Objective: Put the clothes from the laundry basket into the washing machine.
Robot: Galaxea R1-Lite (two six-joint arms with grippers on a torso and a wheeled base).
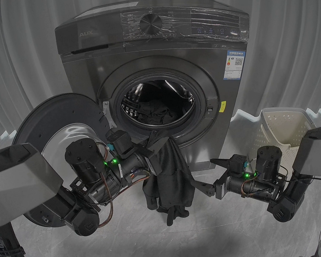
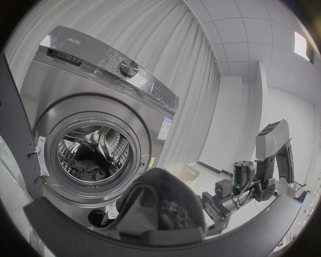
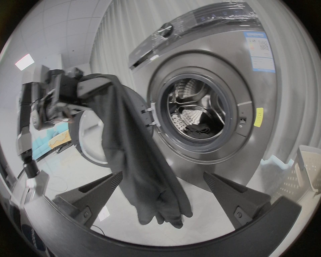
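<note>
Head view, right gripper (image 1: 209,174): held low in front of the machine; its fingers are spread wide and nothing is gripped.
Left gripper (image 1: 156,148): held just below the drum opening; its fingers are closed on the top of the dark garment.
Dark garment (image 1: 171,177): hung from the left gripper in a long fold, clear of the floor and outside the machine; contact with the right gripper cannot be told.
Door (image 1: 58,119): swung fully open to the robot's left.
Washing machine (image 1: 156,61): drum opening unobstructed.
Drum (image 1: 155,112): dark clothing is already lying at the bottom.
Laundry basket (image 1: 284,129): stood to the right of the machine; no clothes are seen in the part of its interior that shows.
Done: at least one item is judged loaded.
Remaining: the held garment is to be raised, fed through the opening and released; it is judged likely to be the last item.
</note>
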